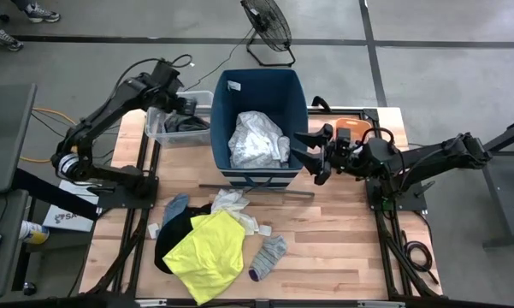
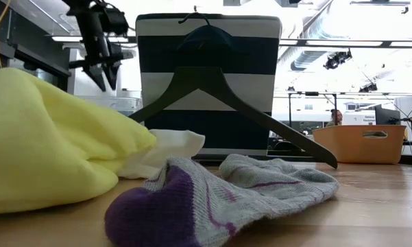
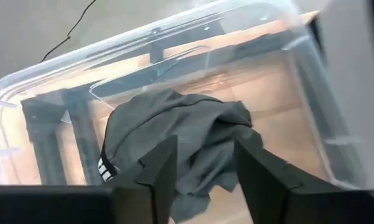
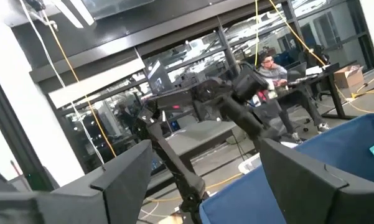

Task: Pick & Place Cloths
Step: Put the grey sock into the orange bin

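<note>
My left gripper (image 3: 205, 177) is open above a dark-grey cloth (image 3: 180, 134) that lies crumpled on the floor of a clear plastic tub (image 1: 158, 128) at the table's far left. It hangs high on the left in the low view (image 2: 103, 65). My right gripper (image 1: 312, 156) is open in the air beside the right wall of the tall blue bin (image 1: 261, 85). A large white garment (image 1: 258, 141) lies in that bin. On the near table, a neon-yellow shirt (image 1: 207, 252) lies on black cloth (image 1: 173, 235), with a grey sock (image 1: 269, 255) and small white pieces (image 1: 233, 204) beside it.
A dark clothes hanger (image 2: 226, 96) leans against the bin's near wall. An orange tub (image 1: 351, 127) stands at the far right, behind my right gripper. A floor fan (image 1: 269, 26) is beyond the far edge. The near right of the wooden table (image 1: 342, 248) is bare.
</note>
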`<action>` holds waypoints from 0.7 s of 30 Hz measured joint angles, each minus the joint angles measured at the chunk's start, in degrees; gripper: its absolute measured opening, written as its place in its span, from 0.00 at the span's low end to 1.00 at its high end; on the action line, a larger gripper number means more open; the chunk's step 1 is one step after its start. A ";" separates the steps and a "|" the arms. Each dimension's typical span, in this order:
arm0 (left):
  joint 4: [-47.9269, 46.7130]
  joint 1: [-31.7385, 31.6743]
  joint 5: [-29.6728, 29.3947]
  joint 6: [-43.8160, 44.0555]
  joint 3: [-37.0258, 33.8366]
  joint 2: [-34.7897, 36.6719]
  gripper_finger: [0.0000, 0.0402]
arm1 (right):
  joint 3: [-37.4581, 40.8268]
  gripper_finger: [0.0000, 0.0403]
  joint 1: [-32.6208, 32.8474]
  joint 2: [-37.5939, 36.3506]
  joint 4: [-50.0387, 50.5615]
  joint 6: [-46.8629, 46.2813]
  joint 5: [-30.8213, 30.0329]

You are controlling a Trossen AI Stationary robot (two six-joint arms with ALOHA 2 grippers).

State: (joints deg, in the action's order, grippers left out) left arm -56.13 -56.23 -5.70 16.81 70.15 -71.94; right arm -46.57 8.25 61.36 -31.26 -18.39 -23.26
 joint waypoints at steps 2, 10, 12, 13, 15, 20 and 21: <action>-0.81 0.00 1.60 -0.39 0.04 2.20 0.30 | 0.00 0.72 0.00 0.00 0.56 -0.02 0.43; -3.15 2.99 7.08 -0.50 0.08 12.03 0.02 | -0.02 0.72 0.00 -0.62 0.69 0.49 1.15; -3.16 5.55 7.43 -0.62 0.09 14.02 0.03 | -0.02 0.72 0.00 -1.28 0.93 0.61 1.17; -3.17 7.00 7.56 -0.66 0.09 14.85 0.02 | -0.02 0.72 0.00 -1.48 1.02 0.61 1.18; -3.18 10.55 7.46 -0.51 0.09 16.06 0.01 | -0.02 0.72 0.00 -1.64 1.01 0.69 1.18; -3.29 20.32 5.34 1.85 0.09 17.67 0.00 | -0.02 0.72 0.00 -2.14 1.20 2.14 1.59; -3.42 22.26 5.00 2.38 0.09 17.79 0.00 | -0.02 0.72 0.00 -2.14 1.21 2.14 1.67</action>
State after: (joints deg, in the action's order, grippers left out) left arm -59.55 -33.96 -0.70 19.18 70.24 -54.15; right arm -46.59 8.25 59.22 -30.05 -16.25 -21.59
